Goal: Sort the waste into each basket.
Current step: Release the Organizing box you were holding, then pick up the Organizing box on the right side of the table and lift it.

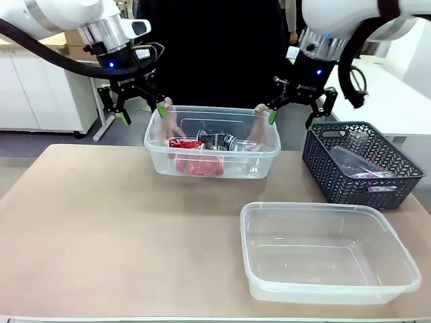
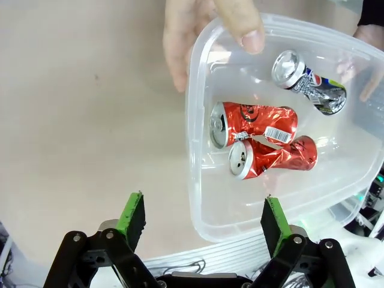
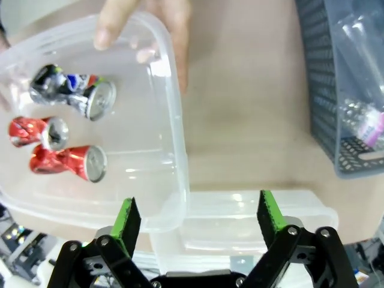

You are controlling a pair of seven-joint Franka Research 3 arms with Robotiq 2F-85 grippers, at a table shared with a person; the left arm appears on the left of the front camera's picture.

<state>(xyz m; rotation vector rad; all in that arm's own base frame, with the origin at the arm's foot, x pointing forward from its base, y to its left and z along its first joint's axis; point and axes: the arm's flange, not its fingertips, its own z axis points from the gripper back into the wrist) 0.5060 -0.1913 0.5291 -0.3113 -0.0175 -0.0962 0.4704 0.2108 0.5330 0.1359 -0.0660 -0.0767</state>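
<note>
Front view. Item: clear rectangular plastic tub [image 1: 236, 166] at the far side of the worktop [image 1: 101, 229], a person's hands [image 1: 168, 124] at its ends. Contents: two crushed red metal cans [image 1: 199, 163] and one black can [image 1: 217, 140].

Left gripper [image 1: 143, 113] and right gripper [image 1: 293, 116] hover above opposite ends, jaws wide and empty. The red cans lie lengthwise along the tub, below and nearer the left gripper.

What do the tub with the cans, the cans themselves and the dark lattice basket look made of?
Tub: clear glossy plastic, it seems; its contents show through the walls.
Cans: thin metal, probably aluminium; crumpled bodies, shiny silver tops.
Dark lattice basket: matt moulded plastic, by the look.
</note>
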